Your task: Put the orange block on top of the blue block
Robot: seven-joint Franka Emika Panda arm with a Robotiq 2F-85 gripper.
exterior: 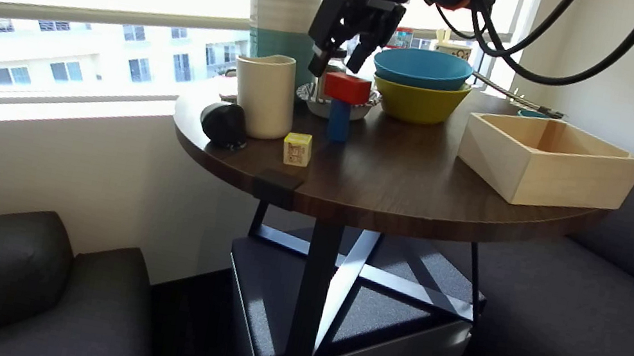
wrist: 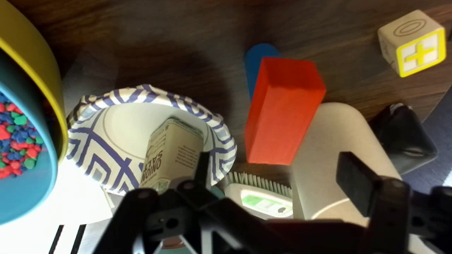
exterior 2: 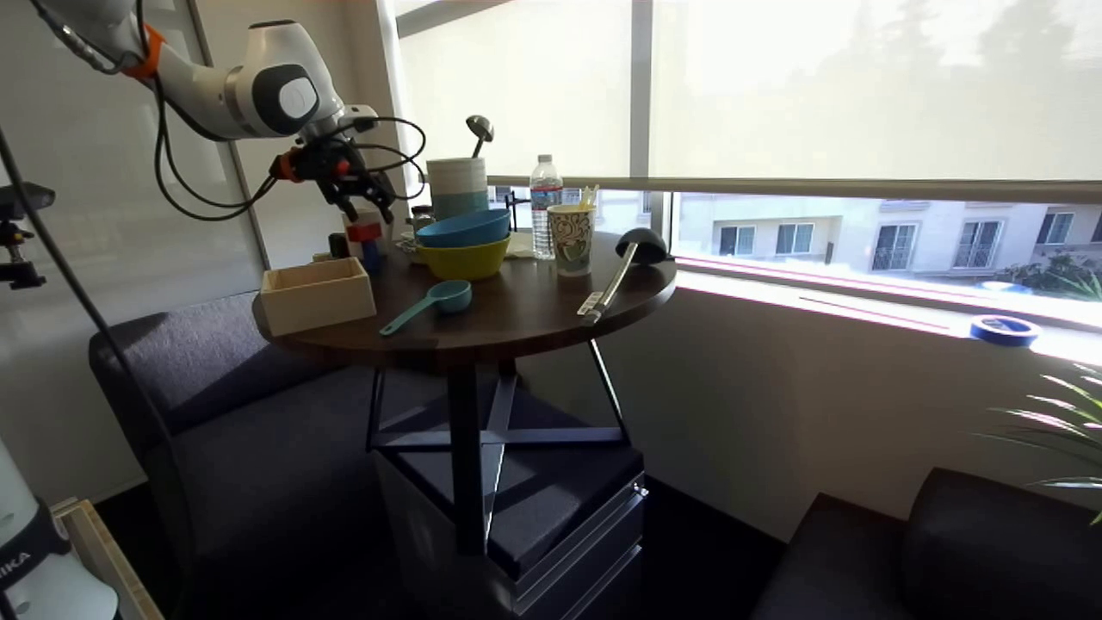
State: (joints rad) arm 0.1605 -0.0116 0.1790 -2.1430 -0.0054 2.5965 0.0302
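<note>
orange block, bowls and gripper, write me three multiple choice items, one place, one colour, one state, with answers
1. Where is the orange block?
A in the box
B on the blue block
C on the cube

2. What colour is the bowl under the blue bowl?
A red
B white
C yellow

3. The gripper is
A open
B shut on the cube
C shut on nothing

1 B: both exterior views show it atop the blue block.
2 C: the wrist view shows its yellow wall.
3 A: its jaws stand apart in that view.

Both ext. cams facing table (exterior: 409,175), wrist cam close overhead
</note>
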